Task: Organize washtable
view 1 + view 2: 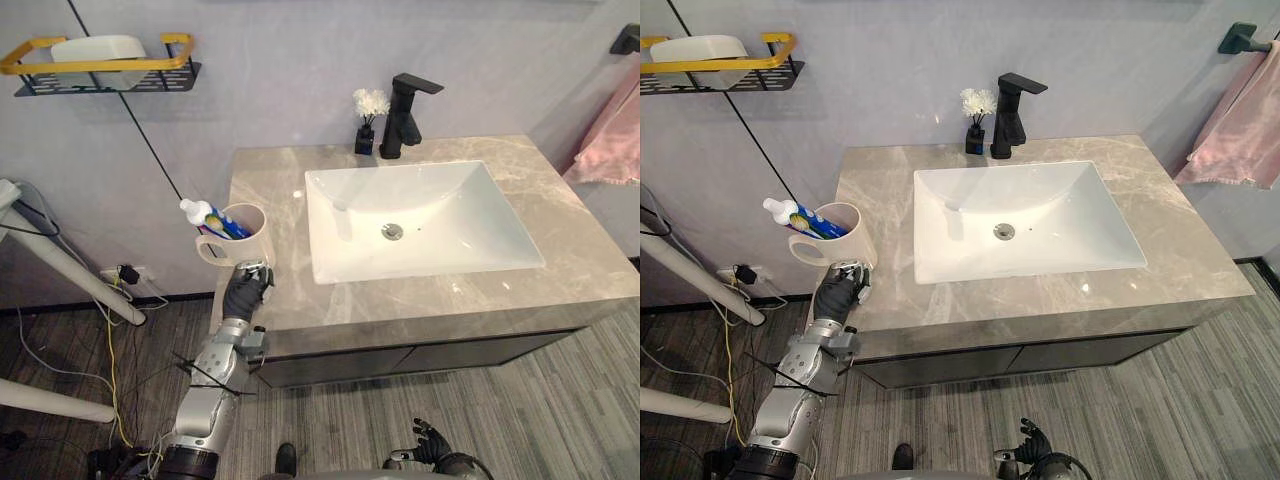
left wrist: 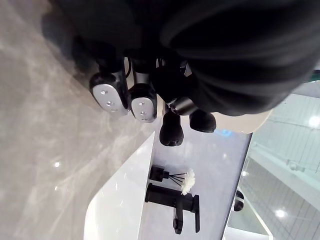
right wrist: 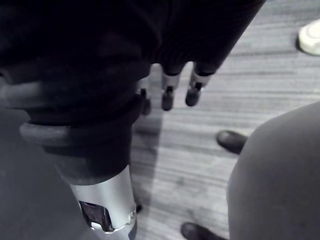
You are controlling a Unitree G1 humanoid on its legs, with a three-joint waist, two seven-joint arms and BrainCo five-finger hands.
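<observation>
While the right hand (image 1: 432, 447) hangs low beside the floor, well apart from the counter, with its fingers (image 3: 168, 95) straight and slack and holding nothing, the left hand (image 1: 245, 292) moves along the grey veined marble countertop (image 1: 270, 180) at its front left corner, and it is plainly the nearer of the two to the work. Just beyond its fingertips, farther from the robot, stands the cream ceramic mug (image 1: 243, 232), upright, close to the counter's left edge. A blue toothpaste tube with a white cap (image 1: 197, 211) and a blue toothbrush (image 1: 225, 226) lean out of it toward the left. The mug's handle (image 1: 207, 252) juts left and forward, past the counter's edge, so it lies to the left of the fingers, not straight ahead of them. In the left wrist view the left hand's fingers (image 2: 142, 102) look loosely bent and around nothing, though they are seen end-on and I would not swear to how far they curl. My reading is that the mug is the thing to be moved, and that the hand is pushing it along the counter without wrapping it. Across the white rectangular sink basin (image 1: 440, 200), a matte black tap (image 1: 405, 120) and a small black vase of white flowers (image 1: 366, 135) stand against the back wall.
</observation>
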